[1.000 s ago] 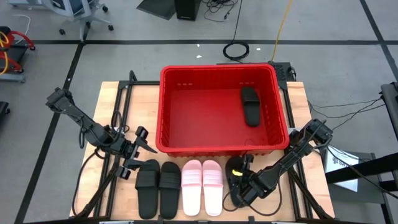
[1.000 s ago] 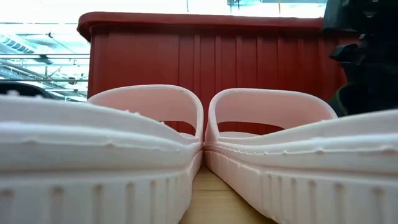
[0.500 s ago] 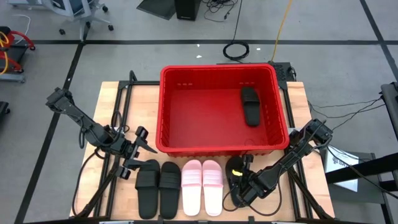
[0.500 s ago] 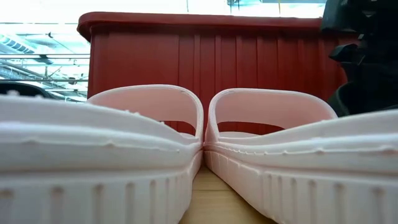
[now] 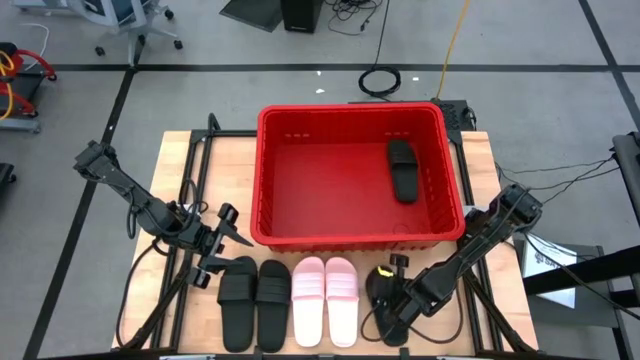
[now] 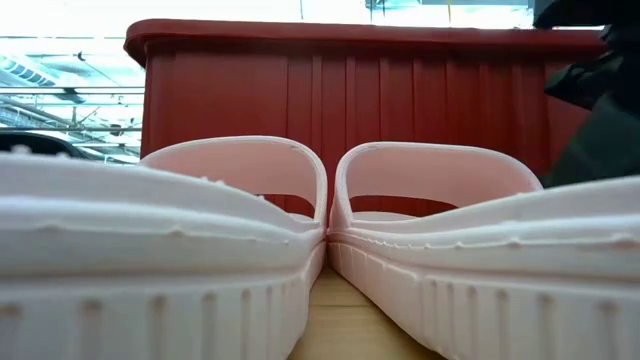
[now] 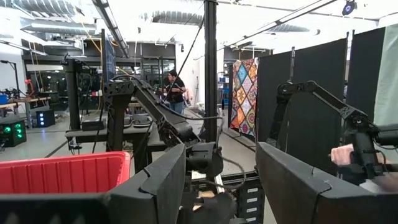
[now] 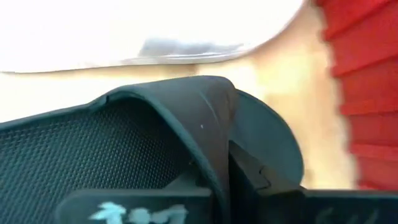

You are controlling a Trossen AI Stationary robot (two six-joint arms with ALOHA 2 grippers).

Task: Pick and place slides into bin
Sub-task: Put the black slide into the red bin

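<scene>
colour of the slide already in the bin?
Black. The slide lies by the right wall of the red bin; clearest in the high view.

Four cameras around the red bin (image 5: 355, 175)

One looks straight down on it; one sits at tabletop level facing its ribbed wall, close behind the pink slides (image 6: 230, 230); the wrist cameras ride beside it.

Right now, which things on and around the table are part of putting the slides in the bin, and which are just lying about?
Job:
red bin
black slide in bin
black slide in right gripper, jaws shut on its strap
black pair
pink pair

Lying about:
coiled cable on floor
office chair
</scene>
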